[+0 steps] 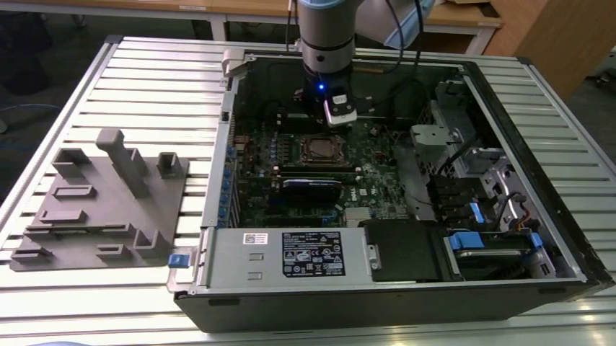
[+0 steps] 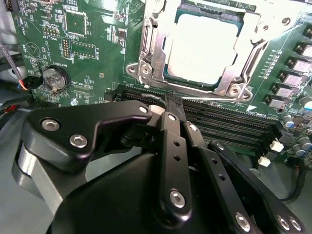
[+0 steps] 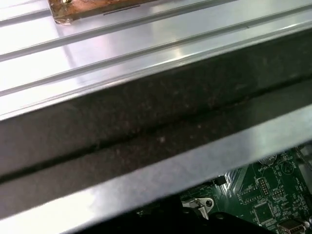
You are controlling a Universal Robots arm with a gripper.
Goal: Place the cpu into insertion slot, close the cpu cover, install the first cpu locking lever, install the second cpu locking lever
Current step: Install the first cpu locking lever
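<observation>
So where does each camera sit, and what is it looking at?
Exterior view: off the arm, high up, looking down into the open computer case; arm and gripper show.
Second wrist view: on the wrist, past the gripper, at the cpu.
First wrist view: on the wrist, at the case wall.
Shared: green circuit board.

Bright glare on the cpu and slatted table, case interior dim

exterior view: high, far | both wrist views: v. close | shared: board
</observation>
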